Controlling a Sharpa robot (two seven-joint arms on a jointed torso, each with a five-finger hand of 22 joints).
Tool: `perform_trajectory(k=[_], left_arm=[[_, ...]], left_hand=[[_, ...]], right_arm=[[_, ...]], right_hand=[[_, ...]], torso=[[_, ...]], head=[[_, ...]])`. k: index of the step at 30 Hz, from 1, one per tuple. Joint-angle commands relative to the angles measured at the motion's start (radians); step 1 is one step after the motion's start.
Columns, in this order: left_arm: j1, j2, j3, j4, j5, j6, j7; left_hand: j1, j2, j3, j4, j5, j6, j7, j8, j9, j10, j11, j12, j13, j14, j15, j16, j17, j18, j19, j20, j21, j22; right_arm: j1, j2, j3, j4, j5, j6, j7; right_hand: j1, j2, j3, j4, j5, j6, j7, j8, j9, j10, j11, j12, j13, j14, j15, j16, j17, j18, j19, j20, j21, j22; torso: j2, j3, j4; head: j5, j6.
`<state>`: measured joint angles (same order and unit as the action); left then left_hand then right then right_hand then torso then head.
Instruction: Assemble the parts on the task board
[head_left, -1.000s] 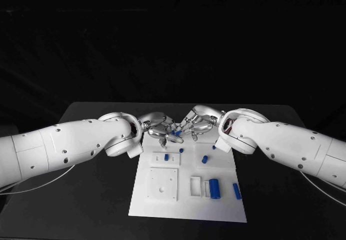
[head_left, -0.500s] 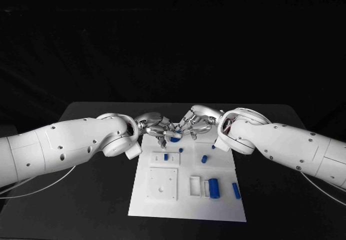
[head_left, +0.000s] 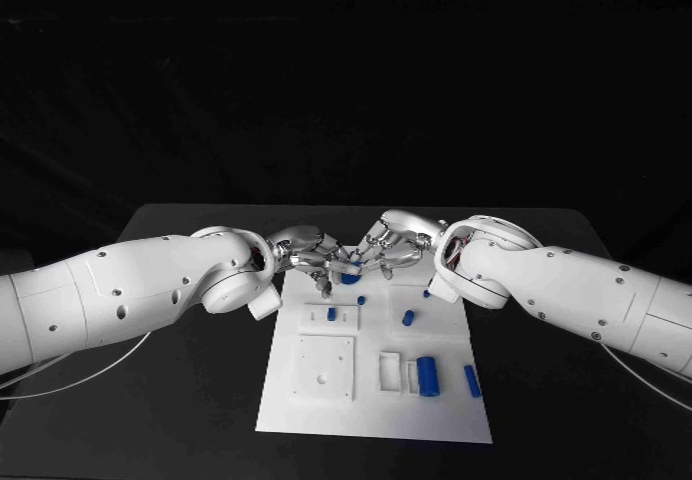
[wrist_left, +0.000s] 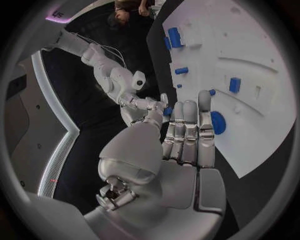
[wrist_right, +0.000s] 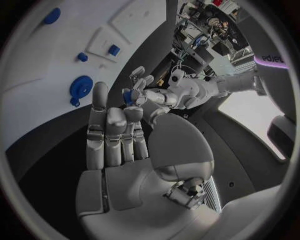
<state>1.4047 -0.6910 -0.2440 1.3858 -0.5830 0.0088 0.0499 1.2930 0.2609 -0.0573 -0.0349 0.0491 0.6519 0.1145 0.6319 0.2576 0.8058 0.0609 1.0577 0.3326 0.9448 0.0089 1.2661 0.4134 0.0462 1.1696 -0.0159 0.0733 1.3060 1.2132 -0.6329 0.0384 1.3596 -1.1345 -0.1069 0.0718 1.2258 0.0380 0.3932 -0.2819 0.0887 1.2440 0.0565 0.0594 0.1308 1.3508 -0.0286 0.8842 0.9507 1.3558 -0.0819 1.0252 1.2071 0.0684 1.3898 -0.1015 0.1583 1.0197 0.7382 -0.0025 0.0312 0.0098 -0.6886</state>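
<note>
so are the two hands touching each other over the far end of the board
Cannot tell. In the head view the left hand and right hand meet fingertip to fingertip around a small blue part, but no gap or contact shows plainly.

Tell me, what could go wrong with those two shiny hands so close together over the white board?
1. The left hand and right hand meet at the far end of the white board, with a small blue piece between their fingertips. If either lets go early, it might drop.
2. The fingers could bump each other.
3. A blue round part and a small blue peg lie close below; a dropped piece or low finger might knock them.
</note>
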Motion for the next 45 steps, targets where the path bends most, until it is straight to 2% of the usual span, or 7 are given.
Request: perform_trajectory(k=[1,24,29,33,40,41,45], left_arm=[[0.004,0.007,0.005,0.012,0.033,0.055,0.063],[0.004,0.007,0.005,0.008,0.094,0.108,0.068],[0.004,0.007,0.005,0.008,0.105,0.112,0.07],[0.004,0.008,0.005,0.008,0.112,0.113,0.07],[0.004,0.008,0.005,0.006,0.125,0.114,0.071],[0.004,0.008,0.005,0.006,0.128,0.114,0.071],[0.004,0.008,0.005,0.005,0.134,0.112,0.071]], left_hand=[[-0.001,0.019,0.002,-0.009,-0.001,0.007,0.0,-0.008,0.001,0.0,-0.001,-0.01,-0.002,-0.006,-0.001,-0.006,-0.002,-0.004,-0.006,0.001,-0.006,-0.003],[-0.017,0.03,0.094,0.025,-0.002,0.07,-0.006,-0.11,-0.017,0.052,-0.004,-0.15,-0.025,-0.02,-0.001,-0.029,-0.003,-0.013,-0.023,0.001,-0.004,-0.053],[0.031,0.027,0.202,-0.022,-0.003,0.095,0.001,-0.129,-0.022,0.067,-0.005,-0.197,-0.045,-0.02,-0.005,-0.033,-0.005,-0.011,-0.024,-0.004,-0.002,-0.052],[-0.046,0.025,0.257,-0.077,-0.001,0.124,-0.001,-0.169,-0.028,0.097,-0.006,-0.251,-0.058,-0.017,-0.004,-0.037,-0.005,-0.01,-0.026,-0.003,-0.002,-0.039],[-0.061,0.026,0.283,-0.082,-0.002,0.144,-0.002,-0.186,-0.028,0.116,-0.006,-0.29,-0.068,-0.017,-0.004,-0.038,-0.005,-0.01,-0.026,-0.003,-0.002,-0.035],[-0.063,0.026,0.286,-0.082,-0.002,0.152,-0.003,-0.19,-0.028,0.122,-0.007,-0.297,-0.071,-0.016,-0.005,-0.039,-0.005,-0.01,-0.025,-0.003,-0.002,-0.034],[-0.077,0.025,0.304,-0.084,-0.002,0.187,-0.004,-0.233,-0.04,0.155,-0.007,-0.349,-0.084,-0.011,-0.005,-0.043,-0.006,-0.01,-0.024,-0.004,-0.002,-0.032]], right_arm=[[-0.005,0.002,-0.003,-0.002,-0.014,0.005,-0.014],[-0.006,0.002,-0.003,-0.002,-0.002,0.009,-0.011],[-0.006,0.003,-0.003,-0.002,0.0,0.007,-0.011],[-0.006,0.003,-0.003,-0.003,0.001,0.013,-0.013],[-0.006,0.004,-0.003,-0.003,0.002,0.018,-0.009],[-0.006,0.004,-0.003,-0.003,0.003,0.018,-0.008],[-0.006,0.003,-0.003,-0.004,0.005,0.016,-0.004]], right_hand=[[0.002,0.009,0.001,0.006,0.0,0.007,0.002,0.004,-0.002,-0.008,0.001,-0.002,-0.001,-0.005,0.001,0.001,-0.001,0.002,-0.003,0.003,-0.007,0.001],[0.003,0.009,0.001,0.005,0.0,0.008,0.002,0.004,-0.003,-0.009,0.001,-0.003,-0.001,-0.006,0.001,0.0,-0.002,0.002,-0.003,0.003,-0.008,0.003],[0.003,0.009,0.002,0.005,-0.001,0.006,0.002,0.004,-0.003,-0.01,0.001,-0.003,-0.002,-0.006,0.001,-0.001,-0.003,0.002,-0.004,0.003,-0.008,0.003],[0.005,0.01,0.002,0.005,-0.001,0.003,0.004,0.004,-0.005,-0.011,0.002,-0.003,-0.002,-0.007,0.001,-0.001,-0.003,0.002,-0.005,0.004,-0.009,0.004],[0.011,0.012,0.005,0.004,0.005,-0.015,0.01,0.004,-0.016,-0.015,0.008,-0.008,-0.006,-0.013,0.004,-0.005,-0.005,0.004,-0.01,0.005,-0.009,0.009],[0.011,0.011,0.008,0.005,0.006,-0.014,0.012,0.004,-0.036,-0.017,0.008,-0.008,-0.008,-0.015,0.005,-0.005,-0.007,0.008,-0.015,0.008,-0.005,0.022],[0.012,0.012,0.01,0.004,0.01,-0.02,0.014,0.004,-0.04,-0.019,0.01,-0.011,-0.011,-0.017,0.006,-0.007,-0.008,0.008,-0.017,0.008,-0.006,0.023]], torso=[[0.0,0.0004,-0.0002],[0.0,-0.0001,0.0003],[0.0,-0.0003,0.0001],[0.0,-0.0001,-0.0003],[0.0,0.0003,0.0004],[0.0,0.0004,0.0002],[0.0,0.0004,-0.0001]], head=[[0.0,0.0],[-0.002,-0.003],[0.0,-0.003],[0.0,-0.003],[0.0,-0.004],[0.0,-0.004],[0.0,-0.004]])
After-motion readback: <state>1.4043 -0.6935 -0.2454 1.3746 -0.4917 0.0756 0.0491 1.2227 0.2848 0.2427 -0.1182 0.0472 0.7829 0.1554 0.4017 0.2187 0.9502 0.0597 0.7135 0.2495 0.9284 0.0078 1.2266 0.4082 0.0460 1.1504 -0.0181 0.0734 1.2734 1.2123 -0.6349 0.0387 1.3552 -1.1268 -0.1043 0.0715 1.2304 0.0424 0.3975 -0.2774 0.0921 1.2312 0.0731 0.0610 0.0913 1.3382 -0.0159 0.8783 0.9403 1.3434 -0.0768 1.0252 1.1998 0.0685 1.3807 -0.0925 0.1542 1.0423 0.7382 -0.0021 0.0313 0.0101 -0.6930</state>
